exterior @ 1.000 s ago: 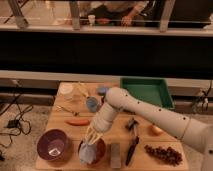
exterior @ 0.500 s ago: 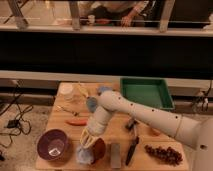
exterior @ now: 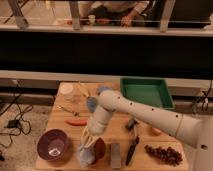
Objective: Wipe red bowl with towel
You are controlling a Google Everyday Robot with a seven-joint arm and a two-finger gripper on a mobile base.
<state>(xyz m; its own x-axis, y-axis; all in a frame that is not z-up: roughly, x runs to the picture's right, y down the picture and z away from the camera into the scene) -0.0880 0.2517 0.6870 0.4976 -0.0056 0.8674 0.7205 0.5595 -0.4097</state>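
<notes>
Towel over the red bowl

My gripper presses the towel onto the red bowl; fingers grip the towel.

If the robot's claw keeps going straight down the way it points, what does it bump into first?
Probably the towel. The claw points down at the table's front edge, with the pale cloth bunched right under it over the red bowl. Depth is hard to judge, but the bowl would come next.
</notes>
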